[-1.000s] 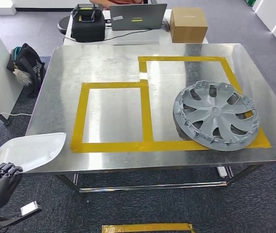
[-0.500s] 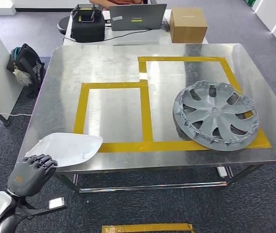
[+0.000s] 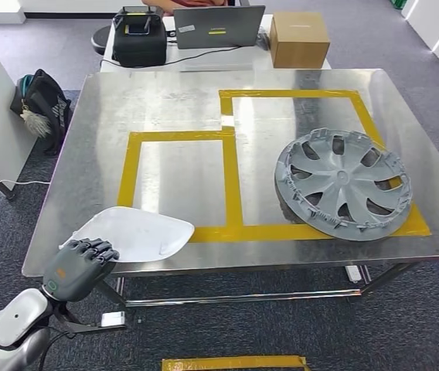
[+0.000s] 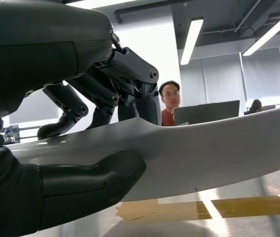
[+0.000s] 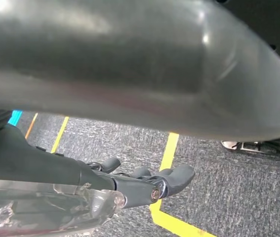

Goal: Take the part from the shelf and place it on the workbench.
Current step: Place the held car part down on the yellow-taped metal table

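The part, a white curved plastic shell [image 3: 138, 232], lies low over the front left of the steel workbench [image 3: 176, 100], its tip reaching the yellow tape outline [image 3: 125, 179]. My left hand [image 3: 77, 267] grips its near end at the table's front edge. In the left wrist view the fingers [image 4: 105, 94] lie over the shell [image 4: 213, 143] and the thumb [image 4: 93, 180] under it. My right hand [image 5: 150, 185] hangs over carpet floor, fingers stretched along a glossy clear surface; whether it holds anything is unclear.
A grey wheel cover [image 3: 342, 184] lies on the right taped rectangle. Behind the workbench stand a laptop [image 3: 217, 25], a cardboard box [image 3: 299, 39] and a black case [image 3: 139, 37]. A black bag [image 3: 42, 104] sits on the floor at left. A person [image 4: 170, 101] sits behind the laptop.
My left hand has carried the white shell rightward and forward, from beyond the table's left corner to over its front left area by the tape. The wheel cover has not moved.
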